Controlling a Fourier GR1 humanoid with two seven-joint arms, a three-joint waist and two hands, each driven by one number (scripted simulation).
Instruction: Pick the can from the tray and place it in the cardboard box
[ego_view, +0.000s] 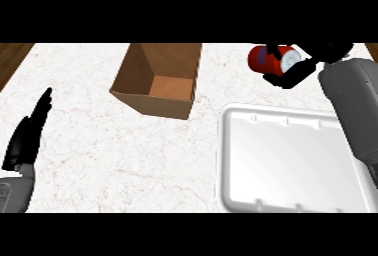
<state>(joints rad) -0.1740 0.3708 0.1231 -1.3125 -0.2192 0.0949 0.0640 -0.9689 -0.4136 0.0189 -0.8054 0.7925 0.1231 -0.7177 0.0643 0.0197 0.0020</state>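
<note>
A red can (267, 58) with a pale end is held up at the far right, above the counter and beyond the white tray (240, 150). My right hand (301, 67) is curled round it, fingers wrapping its right side. The open cardboard box (159, 77) stands at the top middle, to the left of the can, with nothing inside. At the left edge my left hand (28, 134) rests open, fingers straight and pointing up.
The tray lies at the lower right with nothing in it. The counter top (111, 160) is pale marble. Dark wood (11, 57) shows past the counter's far left corner.
</note>
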